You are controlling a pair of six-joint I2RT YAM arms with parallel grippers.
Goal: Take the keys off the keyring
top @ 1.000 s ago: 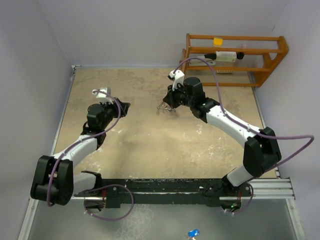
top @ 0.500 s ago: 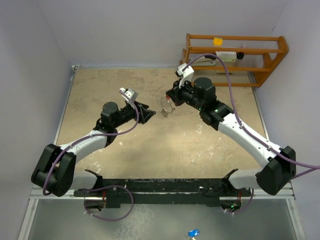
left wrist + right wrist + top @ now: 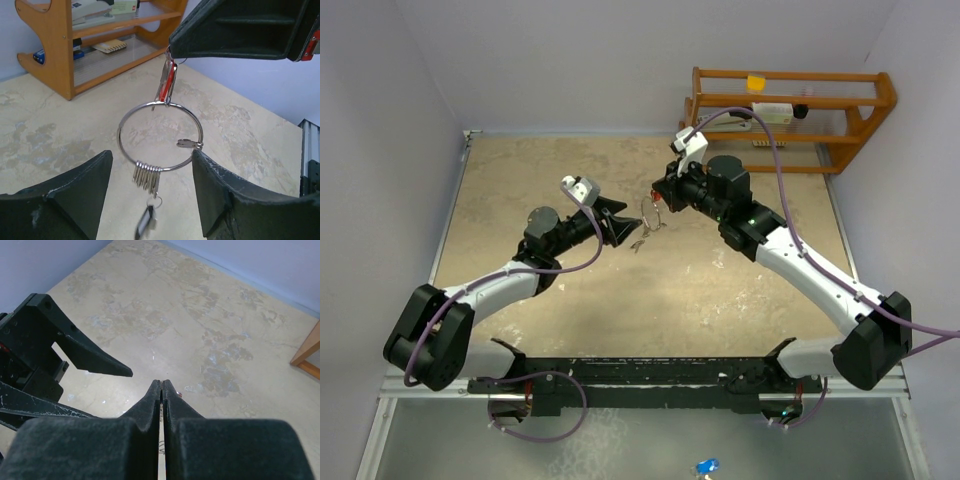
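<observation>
One thin round silver wire keyring (image 3: 160, 136). Two tagged keys are on it: one red-tagged key (image 3: 169, 80) and one dark-tagged key (image 3: 145, 221) with a pale label, blurred. One small silver piece (image 3: 189, 144) sits alone on the wire. One tight cluster of thin silver pieces (image 3: 147, 179) holds roughly seven, too close-packed to count surely. Two black hands: left hand (image 3: 625, 228) and right hand (image 3: 658, 200). One orange wooden rack (image 3: 50, 55). One mottled beige tabletop (image 3: 570, 290).

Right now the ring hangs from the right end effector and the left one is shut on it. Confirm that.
The left end effector is open, not gripping the ring; the left wrist view shows it. The ring does hang, by a key, from the right end effector.
</observation>
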